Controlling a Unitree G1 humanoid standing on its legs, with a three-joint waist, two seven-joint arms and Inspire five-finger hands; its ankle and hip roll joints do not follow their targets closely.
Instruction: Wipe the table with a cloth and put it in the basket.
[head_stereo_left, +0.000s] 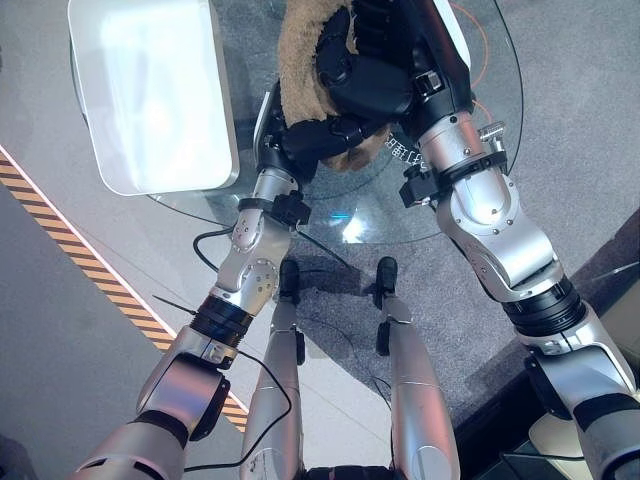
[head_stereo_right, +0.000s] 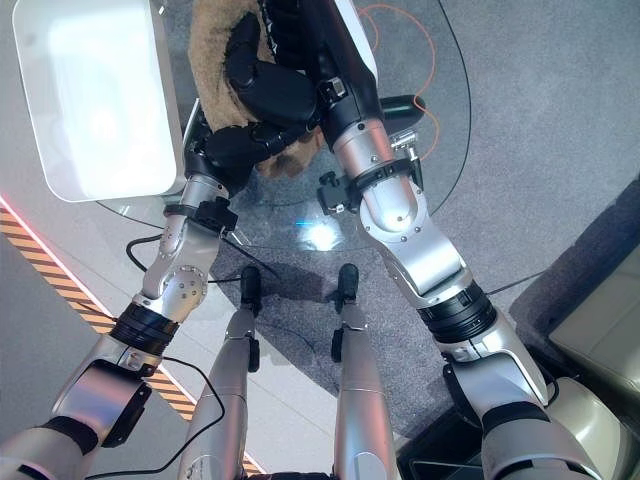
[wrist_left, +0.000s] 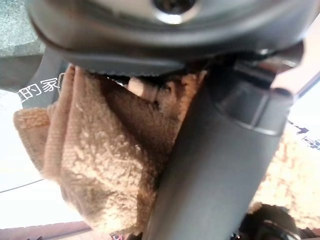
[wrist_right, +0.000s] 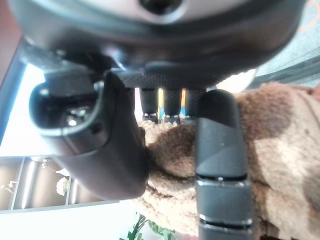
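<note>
A fluffy brown cloth (head_stereo_left: 300, 60) is bunched up over the round glass table (head_stereo_left: 400, 215), close to its near edge. My right hand (head_stereo_left: 365, 75) comes in from the right and lies over the cloth, its fingers (wrist_right: 220, 150) curled into the pile. Just below it, my left hand (head_stereo_left: 305, 135) reaches up from the near edge; the left wrist view shows the cloth (wrist_left: 100, 165) next to a finger. The two hands touch each other around the cloth. A white rectangular basket (head_stereo_left: 222, 100) stands on the table's left part, beside the cloth.
An orange cable (head_stereo_right: 400, 30) shows within the glass table's outline at the right. A yellow-and-black striped line (head_stereo_left: 60, 240) runs across the floor at the left. Beige furniture (head_stereo_right: 600, 330) stands at the lower right.
</note>
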